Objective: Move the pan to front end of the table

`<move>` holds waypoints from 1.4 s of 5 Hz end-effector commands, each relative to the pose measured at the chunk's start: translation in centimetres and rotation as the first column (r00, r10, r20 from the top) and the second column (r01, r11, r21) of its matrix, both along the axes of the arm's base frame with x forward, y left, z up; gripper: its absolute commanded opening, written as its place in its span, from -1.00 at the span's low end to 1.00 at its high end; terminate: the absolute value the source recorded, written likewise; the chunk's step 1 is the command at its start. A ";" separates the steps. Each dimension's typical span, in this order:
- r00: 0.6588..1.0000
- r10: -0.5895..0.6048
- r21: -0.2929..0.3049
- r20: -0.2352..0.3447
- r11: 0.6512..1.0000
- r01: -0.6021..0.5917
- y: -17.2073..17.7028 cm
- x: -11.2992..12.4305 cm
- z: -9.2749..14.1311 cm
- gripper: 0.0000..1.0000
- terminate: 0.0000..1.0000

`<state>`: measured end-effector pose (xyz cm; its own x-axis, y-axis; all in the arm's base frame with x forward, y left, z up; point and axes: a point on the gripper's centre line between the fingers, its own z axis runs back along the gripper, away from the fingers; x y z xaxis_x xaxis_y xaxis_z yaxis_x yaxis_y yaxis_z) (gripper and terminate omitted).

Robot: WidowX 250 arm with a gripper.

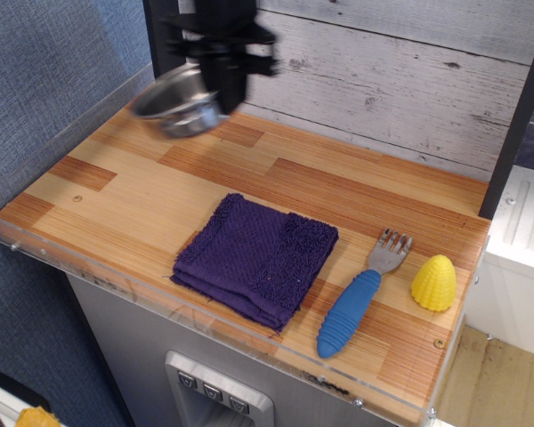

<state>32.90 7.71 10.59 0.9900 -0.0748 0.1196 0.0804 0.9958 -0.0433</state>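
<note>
The pan (173, 100) is a small shiny steel pot, blurred by motion and tilted, held in the air above the back left of the wood-plank table (142, 187). My black gripper (221, 78) is shut on the pan's right rim and hangs from above at the back left. The pan's handles do not show in the blur.
A folded purple cloth (256, 258) lies near the front middle. A blue-handled fork (356, 298) and a yellow corn-shaped toy (434, 282) lie at the front right. A dark post (163, 36) stands at the back left. A clear acrylic rim (160, 298) edges the table.
</note>
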 end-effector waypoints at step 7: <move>0.998 -0.064 0.025 -0.026 0.998 0.064 3.1 -5.6 -5.3 -1.00 -1.00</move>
<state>26.73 10.66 4.13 0.9892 -0.1348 0.0581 0.1372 0.9897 -0.0413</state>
